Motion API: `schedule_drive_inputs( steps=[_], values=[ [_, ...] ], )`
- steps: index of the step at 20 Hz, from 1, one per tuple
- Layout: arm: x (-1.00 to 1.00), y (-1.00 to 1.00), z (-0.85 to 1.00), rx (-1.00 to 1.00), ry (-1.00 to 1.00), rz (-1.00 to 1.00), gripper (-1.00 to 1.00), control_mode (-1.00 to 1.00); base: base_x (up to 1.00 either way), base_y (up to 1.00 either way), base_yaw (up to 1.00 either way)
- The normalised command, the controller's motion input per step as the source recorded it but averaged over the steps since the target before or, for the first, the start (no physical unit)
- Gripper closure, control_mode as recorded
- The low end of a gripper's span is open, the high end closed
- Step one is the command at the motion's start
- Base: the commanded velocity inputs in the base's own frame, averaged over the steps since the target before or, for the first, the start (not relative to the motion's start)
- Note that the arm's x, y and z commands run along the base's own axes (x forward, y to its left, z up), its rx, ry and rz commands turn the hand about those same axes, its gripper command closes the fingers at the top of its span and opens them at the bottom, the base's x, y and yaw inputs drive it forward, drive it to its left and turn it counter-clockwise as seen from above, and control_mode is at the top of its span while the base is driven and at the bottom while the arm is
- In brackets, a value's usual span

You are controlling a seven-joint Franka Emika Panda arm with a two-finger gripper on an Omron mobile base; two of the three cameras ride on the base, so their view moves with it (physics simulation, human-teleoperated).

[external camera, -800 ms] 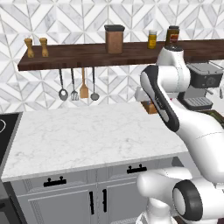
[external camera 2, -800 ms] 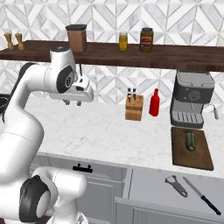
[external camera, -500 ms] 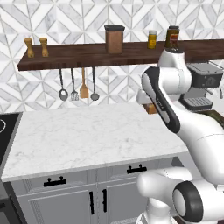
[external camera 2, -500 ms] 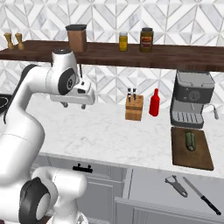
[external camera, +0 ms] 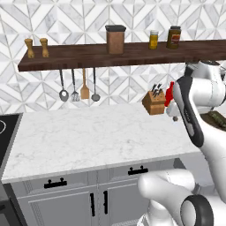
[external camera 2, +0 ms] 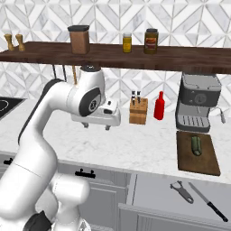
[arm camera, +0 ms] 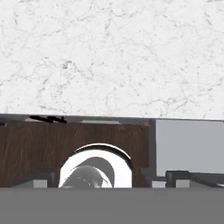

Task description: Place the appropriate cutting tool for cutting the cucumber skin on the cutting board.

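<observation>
Here, the white marble surface runs across the kitchen, with the long dark wooden wall shelf above it at 12 o'clock in the right base view. The grey espresso machine stands at the back of the surface, at 2 o'clock in that view.

Directly below the machine, at 4 o'clock, lies the flat rectangular dark brown wooden cutting board, its thick edge visible. The small, short, dark green cucumber rests on the far half of the board, lying lengthwise, much smaller than the board itself.

An open grey drawer sits below the board at 5 o'clock. Inside it lie a long black-handled kitchen knife and, just beside it toward 9 o'clock, a short grey peeler with a forked head; the two are apart.

A light wooden knife block and a red bottle stand near each other at the back wall, at about 1 o'clock.

The claw hangs above the bare marble at 10 o'clock from the board, well apart from it and from the drawer. Two short dark fingertips point down with a gap between them, so it looks spread and grips nothing. In the left base view the cucumber shows at 3 o'clock, partly hidden behind the arm.
</observation>
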Motion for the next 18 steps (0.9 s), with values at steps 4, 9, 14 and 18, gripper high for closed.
schedule_drive_inputs(
  steps=[4,9,14,18],
  values=[
    [-0.62,-1.00,-0.45,0.00,0.04,0.00,-1.00,-1.00,0.00,0.00,0.00],
    [-0.57,-1.00,-0.62,-0.02,0.04,-0.01,-1.00,-1.00,0.00,0.00,0.00],
    [-0.18,-0.78,-0.80,-0.05,0.23,-0.06,-1.00,-1.00,0.00,0.00,0.00],
    [0.08,-0.88,-0.75,0.00,0.31,-0.03,-1.00,-1.00,0.00,0.00,0.00]
  ],
)
